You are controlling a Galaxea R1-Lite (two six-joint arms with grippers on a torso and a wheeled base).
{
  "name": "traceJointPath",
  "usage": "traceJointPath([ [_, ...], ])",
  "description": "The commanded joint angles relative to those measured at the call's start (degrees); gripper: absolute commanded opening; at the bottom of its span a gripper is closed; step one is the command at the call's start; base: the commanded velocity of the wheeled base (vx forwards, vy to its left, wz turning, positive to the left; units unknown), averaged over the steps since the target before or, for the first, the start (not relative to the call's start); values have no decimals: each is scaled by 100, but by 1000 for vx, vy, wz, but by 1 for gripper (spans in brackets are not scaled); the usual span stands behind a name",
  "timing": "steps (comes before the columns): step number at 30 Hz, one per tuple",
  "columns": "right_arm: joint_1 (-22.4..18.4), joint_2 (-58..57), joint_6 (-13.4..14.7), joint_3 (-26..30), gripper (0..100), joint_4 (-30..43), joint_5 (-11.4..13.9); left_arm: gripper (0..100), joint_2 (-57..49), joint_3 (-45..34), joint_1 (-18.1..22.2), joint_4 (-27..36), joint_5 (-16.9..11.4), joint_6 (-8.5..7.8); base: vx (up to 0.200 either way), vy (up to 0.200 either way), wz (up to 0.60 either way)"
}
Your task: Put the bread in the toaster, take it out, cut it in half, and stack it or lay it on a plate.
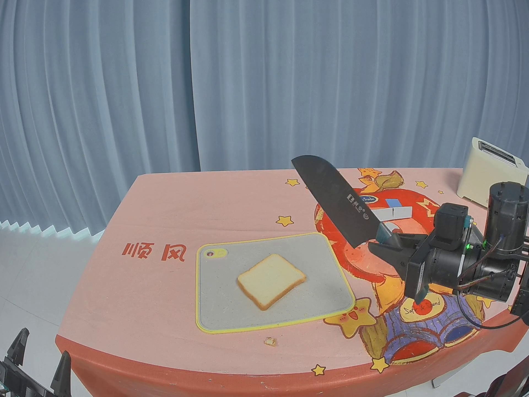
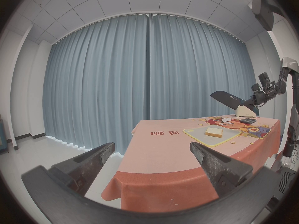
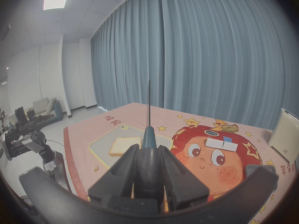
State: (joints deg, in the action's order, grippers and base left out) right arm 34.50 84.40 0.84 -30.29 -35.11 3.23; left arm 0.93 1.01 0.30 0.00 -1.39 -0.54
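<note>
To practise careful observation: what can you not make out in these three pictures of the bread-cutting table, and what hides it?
Head view: the toaster is cut off by the right edge; what is inside it is hidden by its own walls.
Right wrist view: the knife handle is mostly buried in the right gripper.
Head view: the speck before the cutting board is too small to identify.

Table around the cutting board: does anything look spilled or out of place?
Yes, a small crumb lies on the tablecloth, just off the cutting board edge nearest the robot. The bread lies flat, uncut.
</note>
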Motion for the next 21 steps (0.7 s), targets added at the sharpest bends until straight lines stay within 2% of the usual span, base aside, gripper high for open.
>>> traceJointPath([
  [1, 373, 112, -23, -407, 0, 373, -42, 100, -31, -101, 5, 0, -2, 1, 0, 0, 0],
  [6, 822, 314, -23, -530, 0, 725, -235, 100, -31, -101, 5, 0, -2, 1, 0, 0, 0],
  [12, 1217, 446, -75, -557, 0, 751, -675, 100, -31, -101, 5, 0, -2, 1, 0, 0, 0],
  [17, 1305, 780, -110, -636, 0, 707, -973, 100, -31, -101, -4, 0, -2, 1, 0, 0, 0],
  [21, 1331, 824, -58, -688, 0, 707, -1009, 100, -31, -101, 5, 0, -2, 1, 0, 0, 0],
])
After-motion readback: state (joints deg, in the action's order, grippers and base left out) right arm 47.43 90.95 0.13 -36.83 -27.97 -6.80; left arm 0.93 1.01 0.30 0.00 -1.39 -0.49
